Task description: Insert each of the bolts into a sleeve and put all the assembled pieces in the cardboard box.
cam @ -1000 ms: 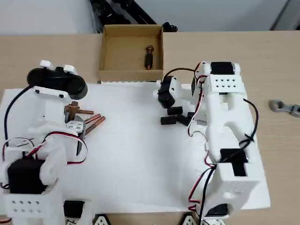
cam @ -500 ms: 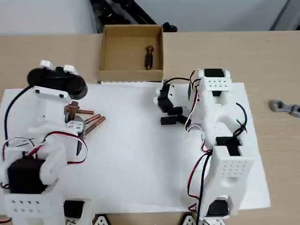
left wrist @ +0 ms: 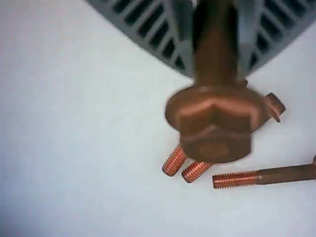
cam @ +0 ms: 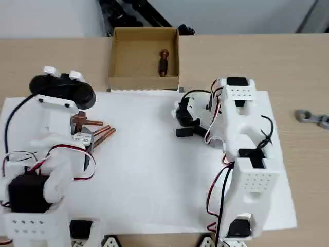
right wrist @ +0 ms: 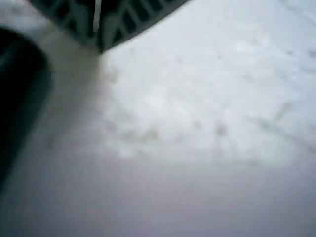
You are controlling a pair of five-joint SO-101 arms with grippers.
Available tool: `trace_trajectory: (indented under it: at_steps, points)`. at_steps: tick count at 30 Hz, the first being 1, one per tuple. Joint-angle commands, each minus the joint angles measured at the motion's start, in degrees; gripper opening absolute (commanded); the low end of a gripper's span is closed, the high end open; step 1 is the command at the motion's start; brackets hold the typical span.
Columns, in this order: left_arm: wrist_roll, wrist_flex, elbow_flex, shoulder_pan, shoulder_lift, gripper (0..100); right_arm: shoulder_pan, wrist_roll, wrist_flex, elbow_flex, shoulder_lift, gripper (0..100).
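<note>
Fingers [left wrist: 148, 34] of the left arm [cam: 56, 170] clamp a bolt [left wrist: 215, 118].

One assembled piece [cam: 163, 63] lies in the cardboard box [cam: 133, 54] at the table's far side. On the white sheet [cam: 149, 175], the left gripper [cam: 82, 126] holds a copper bolt [cam: 86, 122] just beside three loose bolts [cam: 104, 133] — to the right, the right gripper [cam: 184, 114] sits low among black sleeves [cam: 184, 132].
</note>
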Motion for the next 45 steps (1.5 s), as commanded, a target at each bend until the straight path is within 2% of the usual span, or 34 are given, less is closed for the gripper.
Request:
trace_trajectory:
  at_steps: [1, 18, 25, 31, 34, 37, 45]
  points:
    - [-0.6, -1.1, -0.5, -0.3, 0.0, 1, 0.5, 0.3, 1.5, -0.8, -7.2, 0.3]
    - [-0.6, -1.1, -0.3, -0.4, -0.4, 1, 0.4, -23.4, 0.0, -0.8, -33.5, 0.3]
    - [-0.6, -1.1, -0.3, -0.4, -0.4, 1, 0.4, -41.3, -3.8, -0.8, -45.6, 0.3]
    - [-0.6, -1.2, -0.3, -0.4, -0.4, 1, 0.7, -61.2, -10.4, -0.8, -55.9, 0.3]
    - [-0.6, -1.2, -0.5, -0.4, -0.4, 1, -0.8, -67.9, -10.8, -0.8, -60.6, 0.4]
    - [-0.6, -1.2, -0.5, -0.4, -0.4, 1, -2.0, -70.9, -10.6, -0.5, -64.8, 0.5]
    - [-0.6, -1.2, -0.5, -0.4, -0.4, 1, -2.0, -70.9, -2.1, -0.4, -73.3, 0.4]
